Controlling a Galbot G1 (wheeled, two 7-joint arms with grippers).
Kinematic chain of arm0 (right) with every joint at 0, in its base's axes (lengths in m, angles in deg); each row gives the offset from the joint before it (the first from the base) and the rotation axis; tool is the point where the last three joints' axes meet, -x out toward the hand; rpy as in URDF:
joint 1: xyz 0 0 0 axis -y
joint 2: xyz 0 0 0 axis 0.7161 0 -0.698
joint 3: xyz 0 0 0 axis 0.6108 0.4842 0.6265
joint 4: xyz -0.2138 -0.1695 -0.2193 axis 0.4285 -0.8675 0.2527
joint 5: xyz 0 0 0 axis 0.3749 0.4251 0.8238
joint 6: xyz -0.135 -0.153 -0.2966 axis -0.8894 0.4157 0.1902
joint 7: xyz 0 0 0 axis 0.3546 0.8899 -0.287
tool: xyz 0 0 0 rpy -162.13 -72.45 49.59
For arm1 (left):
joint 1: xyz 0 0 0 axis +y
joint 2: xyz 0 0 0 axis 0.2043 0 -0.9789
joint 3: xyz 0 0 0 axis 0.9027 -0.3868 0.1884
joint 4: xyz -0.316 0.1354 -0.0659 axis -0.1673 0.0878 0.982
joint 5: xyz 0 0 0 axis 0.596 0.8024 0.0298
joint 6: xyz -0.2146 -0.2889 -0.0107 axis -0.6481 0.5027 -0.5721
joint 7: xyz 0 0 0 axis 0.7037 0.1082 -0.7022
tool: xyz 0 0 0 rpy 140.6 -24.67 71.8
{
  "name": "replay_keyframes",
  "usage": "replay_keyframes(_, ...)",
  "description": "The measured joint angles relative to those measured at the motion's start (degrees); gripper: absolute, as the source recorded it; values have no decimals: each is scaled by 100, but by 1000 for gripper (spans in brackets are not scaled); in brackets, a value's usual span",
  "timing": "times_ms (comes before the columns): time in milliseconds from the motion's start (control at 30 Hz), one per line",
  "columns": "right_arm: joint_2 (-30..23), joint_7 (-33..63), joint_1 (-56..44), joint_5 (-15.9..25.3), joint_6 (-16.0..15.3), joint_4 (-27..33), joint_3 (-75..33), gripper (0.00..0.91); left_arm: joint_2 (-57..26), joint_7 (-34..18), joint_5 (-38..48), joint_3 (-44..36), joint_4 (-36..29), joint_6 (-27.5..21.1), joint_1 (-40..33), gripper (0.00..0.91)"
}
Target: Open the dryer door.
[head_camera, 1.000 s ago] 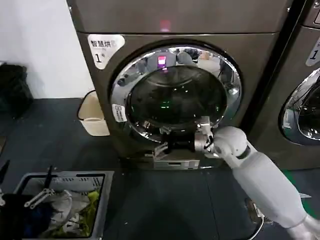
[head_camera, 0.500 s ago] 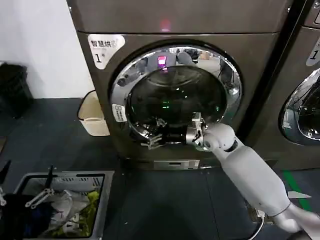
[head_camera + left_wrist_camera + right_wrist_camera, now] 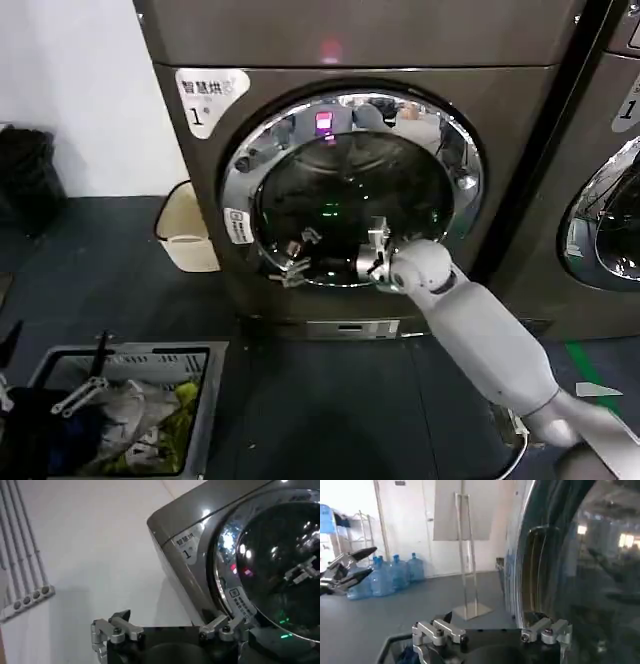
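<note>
The dryer (image 3: pixel 200 175), bronze-grey with a white "1" sticker, fills the middle of the head view. The dryer door (image 3: pixel 240 165), a chrome ring round dark glass, lies flush against the front. My right arm reaches in from the lower right. The right gripper (image 3: pixel 297 252) is open in front of the lower left of the glass, holding nothing. In the right wrist view the open right gripper (image 3: pixel 490 625) sits just beside the door's chrome ring (image 3: pixel 520 580). My left gripper (image 3: pixel 80 393) hangs open over the basket at lower left. From the left wrist, the left gripper (image 3: pixel 170 622) faces the white wall beside the dryer.
A beige bin (image 3: pixel 185 230) stands on the floor left of the dryer. A laundry basket (image 3: pixel 210 400) of clothes sits at the lower left. A neighbouring machine (image 3: pixel 610 200) stands at the right. Blue water bottles (image 3: pixel 385 572) and a metal stand (image 3: pixel 465 555) are in the room behind.
My right gripper has risen and moved left, from the door's lower rim to the lower left of the glass. The door has not moved. The left arm stayed put.
</note>
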Motion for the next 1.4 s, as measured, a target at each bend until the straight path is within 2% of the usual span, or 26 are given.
replay_keyframes(400, -220, -34, 182, -4, -4, 253, 70, 907, 2, -1, 1, -1, 11, 3, -19, 907)
replay_keyframes(1133, -403, -141, 388, -80, -36, 356, 251, 907, 13, 2, 4, -14, 19, 3, -61, 907)
replay_keyframes(1400, -341, -261, 407, -336, -211, 230, 340, 907, 6, 2, 16, -15, 19, 2, -74, 907)
